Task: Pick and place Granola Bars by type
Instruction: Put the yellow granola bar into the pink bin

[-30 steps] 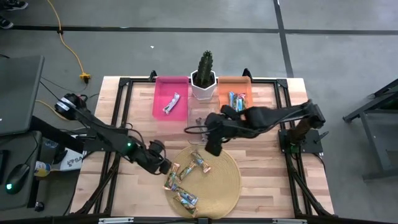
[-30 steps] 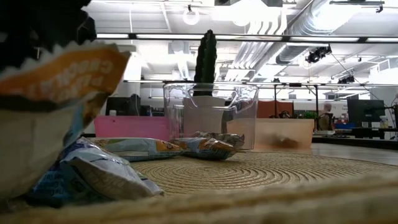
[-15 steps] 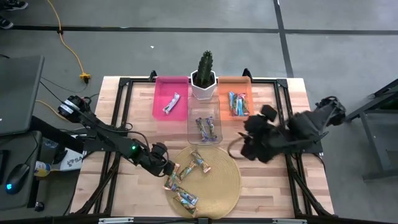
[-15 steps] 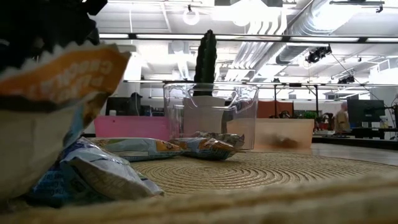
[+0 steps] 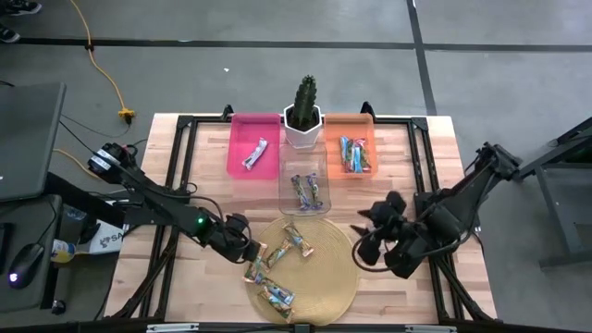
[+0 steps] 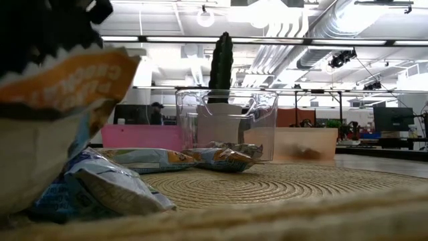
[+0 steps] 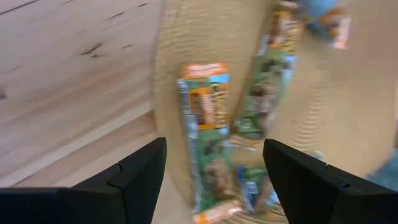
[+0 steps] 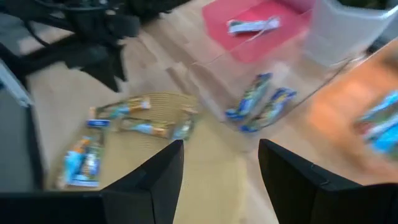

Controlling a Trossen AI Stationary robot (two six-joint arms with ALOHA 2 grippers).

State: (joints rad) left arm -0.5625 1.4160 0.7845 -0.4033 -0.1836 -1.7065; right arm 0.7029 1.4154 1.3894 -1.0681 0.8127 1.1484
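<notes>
From above, crinkly foil Granola Bars [image 5: 277,264] lie on a round woven mat [image 5: 338,277], just beside the left gripper [image 5: 248,248], fingers apart, empty. The right gripper [image 5: 375,242], also spread and empty, hangs off the mat's other edge. Left wrist: a green-orange bar [image 7: 208,149] lies between the parted fingers [image 7: 137,174].

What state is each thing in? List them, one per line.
Left end effector: open, over the woven mat's edge.
Right end effector: open, empty.
Pink bin: holds one bar.
Clear bin: holds bars.
Orange bin: holds bars.
Granola bars: loose on mat.
</notes>
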